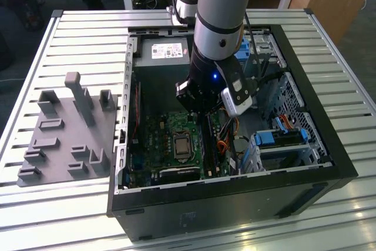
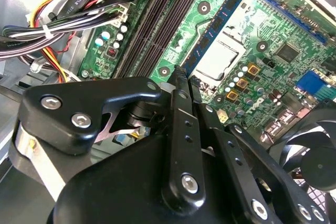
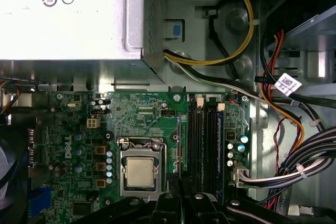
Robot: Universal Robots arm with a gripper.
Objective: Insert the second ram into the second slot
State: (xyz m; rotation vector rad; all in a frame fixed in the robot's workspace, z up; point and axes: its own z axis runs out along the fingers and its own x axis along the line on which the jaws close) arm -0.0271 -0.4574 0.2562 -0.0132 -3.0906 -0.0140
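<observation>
Second ram (image 2: 219, 29) is up in the hand (image 2: 182, 77). Fingers are nearly shut and, as far as I can judge, pinched on the stick's near end. Its blue face w/ dark chips shows in the second wrist view, and it's a thin edge-on line in the first wrist view. It hangs over the motherboard (image 3: 142, 111) just on the CPU socket (image 3: 140, 174) side of the slot bank (image 3: 202, 145), parallel to the lanes, not in one yet. A blue strip (image 3: 219, 145) in the lane farthest from the socket looks like a stick already seated. Risks, my read: the stick isn't over a lane, so a straight push lands it on the board or socket frame. If the notch or end latches are off, one end seats, the other rides up and the board flexes. That narrow pinch could let it tilt or slip under load. The cable bundle (image 3: 294, 169) just beside the slots could snag the hand. Writing: the power supply (image 1: 167, 51), upper centre of the exterior frame, has a white sticker w/ print + cert marks. A barcode tag (image 3: 287, 83) hangs on a cable, and there's white lettering on the board; not reading any off. All this is inside the open case (image 1: 235, 216) on the slatted desk (image 1: 76, 33), w/ a grey fixture (image 1: 64, 127) at the exterior view's left.
</observation>
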